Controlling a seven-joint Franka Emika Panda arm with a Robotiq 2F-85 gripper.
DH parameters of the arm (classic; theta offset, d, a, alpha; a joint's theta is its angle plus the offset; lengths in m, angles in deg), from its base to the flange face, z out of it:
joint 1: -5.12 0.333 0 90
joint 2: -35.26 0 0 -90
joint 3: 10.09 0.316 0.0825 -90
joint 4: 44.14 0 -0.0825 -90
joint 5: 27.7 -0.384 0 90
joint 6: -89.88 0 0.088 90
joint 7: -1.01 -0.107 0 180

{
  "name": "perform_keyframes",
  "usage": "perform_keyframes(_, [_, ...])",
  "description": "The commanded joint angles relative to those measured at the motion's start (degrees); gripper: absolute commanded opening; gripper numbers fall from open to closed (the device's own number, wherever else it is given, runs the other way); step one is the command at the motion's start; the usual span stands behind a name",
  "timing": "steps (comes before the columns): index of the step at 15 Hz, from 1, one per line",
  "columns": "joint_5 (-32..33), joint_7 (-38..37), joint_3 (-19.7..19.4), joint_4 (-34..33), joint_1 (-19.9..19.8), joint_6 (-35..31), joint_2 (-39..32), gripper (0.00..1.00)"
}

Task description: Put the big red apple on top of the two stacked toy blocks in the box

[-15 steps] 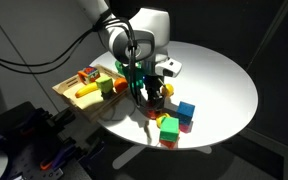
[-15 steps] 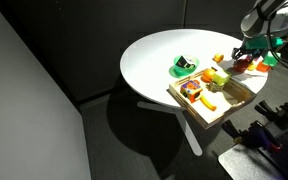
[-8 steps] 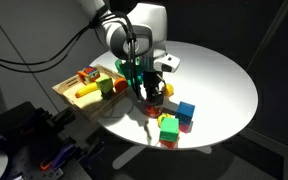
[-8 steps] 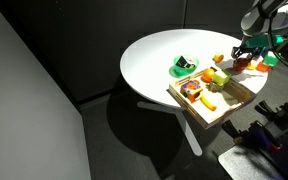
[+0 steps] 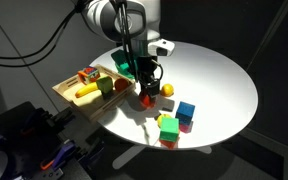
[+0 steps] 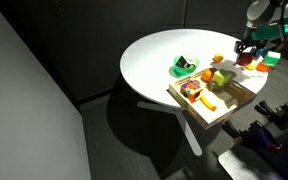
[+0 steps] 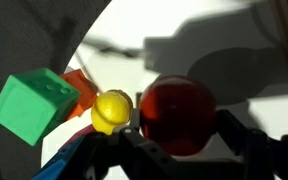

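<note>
My gripper (image 7: 180, 128) is shut on the big red apple (image 7: 176, 108), with one finger on each side of it. In an exterior view the gripper (image 5: 147, 92) holds the apple (image 5: 147, 99) just above the white table, to the right of the box (image 5: 68, 96). The two stacked reddish-orange blocks (image 5: 88, 75) stand in the box's far part. The box (image 6: 227, 107) and the gripper (image 6: 247, 56) beyond its far corner also show in an exterior view.
A yellow ball (image 5: 166, 90) lies right beside the apple and also shows in the wrist view (image 7: 112, 110). Blue (image 5: 187, 110), green (image 5: 168, 128) and magenta (image 5: 185, 125) cubes sit near the table's front edge. A green-and-white dish (image 6: 186, 67) stands by the box.
The arm has risen and shifted slightly, lifting the red apple off the table. The yellow ball beside it has stayed in place.
</note>
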Motion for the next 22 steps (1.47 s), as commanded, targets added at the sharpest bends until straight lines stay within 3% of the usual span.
perform_keyframes(1, [3.1,-0.6,-0.3,2.6,1.1,3.0,5.2,0.53])
perform_keyframes(11, [9.2,-0.5,2.4,9.9,3.2,2.6,16.4,0.53])
perform_keyframes(16, [8.2,1.6,5.8,13.4,3.3,1.7,21.5,0.53])
perform_keyframes(22, [8.1,1.4,9.5,14.8,4.2,2.3,22.6,0.53])
